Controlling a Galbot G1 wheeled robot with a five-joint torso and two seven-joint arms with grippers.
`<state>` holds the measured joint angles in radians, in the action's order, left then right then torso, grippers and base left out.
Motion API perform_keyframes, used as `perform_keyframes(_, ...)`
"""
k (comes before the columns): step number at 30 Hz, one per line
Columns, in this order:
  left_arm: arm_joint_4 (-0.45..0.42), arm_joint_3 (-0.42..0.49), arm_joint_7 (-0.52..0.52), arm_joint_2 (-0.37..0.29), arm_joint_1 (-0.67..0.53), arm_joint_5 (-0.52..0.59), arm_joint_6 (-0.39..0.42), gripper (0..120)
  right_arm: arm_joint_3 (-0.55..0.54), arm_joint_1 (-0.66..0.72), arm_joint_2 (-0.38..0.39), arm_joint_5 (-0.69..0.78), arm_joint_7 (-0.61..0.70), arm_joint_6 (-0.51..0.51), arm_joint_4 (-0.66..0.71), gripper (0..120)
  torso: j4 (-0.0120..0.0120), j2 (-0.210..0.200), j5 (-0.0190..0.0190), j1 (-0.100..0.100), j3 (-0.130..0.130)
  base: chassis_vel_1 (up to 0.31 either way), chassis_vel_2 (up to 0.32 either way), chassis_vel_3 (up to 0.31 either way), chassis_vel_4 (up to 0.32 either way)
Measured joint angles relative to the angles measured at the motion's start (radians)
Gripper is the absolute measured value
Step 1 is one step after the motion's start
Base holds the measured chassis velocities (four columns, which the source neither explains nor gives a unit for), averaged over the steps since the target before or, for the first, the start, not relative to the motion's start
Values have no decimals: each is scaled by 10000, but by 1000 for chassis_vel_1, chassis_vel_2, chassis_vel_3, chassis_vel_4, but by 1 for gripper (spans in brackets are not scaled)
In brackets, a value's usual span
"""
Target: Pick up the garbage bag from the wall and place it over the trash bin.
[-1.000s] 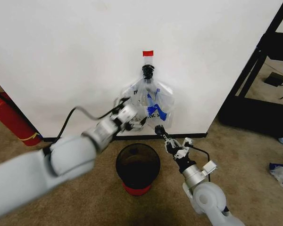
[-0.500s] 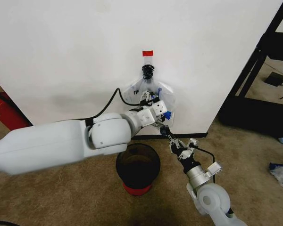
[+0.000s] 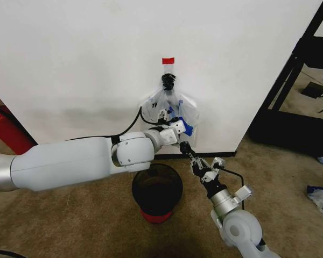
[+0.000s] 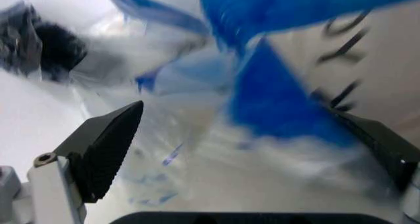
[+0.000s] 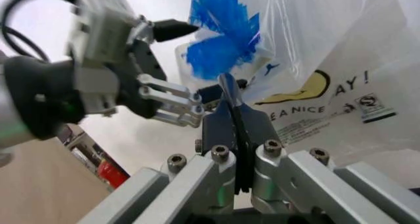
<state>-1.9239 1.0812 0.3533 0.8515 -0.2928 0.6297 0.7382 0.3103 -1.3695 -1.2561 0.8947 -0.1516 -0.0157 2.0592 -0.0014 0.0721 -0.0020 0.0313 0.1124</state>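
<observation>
Thin plastic: the garbage bag (image 3: 172, 110), translucent white with blue patches, hangs flat against the wall (image 3: 86, 64) from a red tape strip (image 3: 168, 61).
Bag print: the right wrist view shows part of a yellow smiley and black lettering on the bag (image 5: 315, 61).
Left hand: the left hand (image 3: 172, 121) is up at the bag's lower middle, its black fingers (image 4: 105, 147) spread wide with the crinkled blue-and-white plastic (image 4: 262, 86) between them; not closed on it.
Right hand: the right hand (image 3: 184, 148) sits at about 5 o'clock from the left hand, just under the bag's bottom edge; its fingers (image 5: 231, 111) are pressed together, tips pointing up at the bag.
Trash bin: the black mesh trash bin (image 3: 157, 191) with red base stands on the brown carpet at 6 o'clock from the bag, near the baseboard.
Fire extinguisher: red fire extinguisher (image 3: 11, 134), well apart at 9 o'clock.
</observation>
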Motion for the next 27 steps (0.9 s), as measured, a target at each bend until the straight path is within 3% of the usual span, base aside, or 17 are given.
perform_keyframes(5, 255, 943, -158, 50, -859, -283, -15, 88, -130, -46, -39, -210, -45, -7, 52, 0, -3, 0, 2, 0, 0, 0, 0, 0, 0)
perform_keyframes(7, 255, 980, -167, 58, -937, -283, -16, 85, -144, -59, -52, -241, -53, -7, 52, 0, -2, 0, 3, 0, -1, 0, 0, 0, 0)
perform_keyframes(11, 156, 1053, -94, 48, -1179, -195, -20, 68, -160, -125, -69, -355, -86, 0, 25, 0, -2, 0, 2, 0, -1, 0, 0, 0, 0)
perform_keyframes(19, -29, 798, 322, -63, -1098, 580, -23, 41, -101, -113, -36, -363, -70, 18, -21, 0, -2, 0, 1, 0, -1, 0, 0, 0, 0)
perform_keyframes(20, -32, 676, 466, -80, -1005, 825, -23, 32, -102, -111, -41, -386, -69, 18, -19, 0, -1, 0, 1, 0, -1, 0, 0, 0, 0)
perform_keyframes(22, -41, 596, 537, -89, -964, 957, -23, 30, -102, -113, -47, -402, -69, 18, -18, 0, -2, 0, 1, 0, -1, 0, 0, 0, 0)
perform_keyframes(27, -242, -224, 1464, -178, -480, 2288, -25, 8, -67, -128, -67, -410, -60, 45, -81, 0, -3, 0, 1, 0, 0, 0, 0, 0, 0)
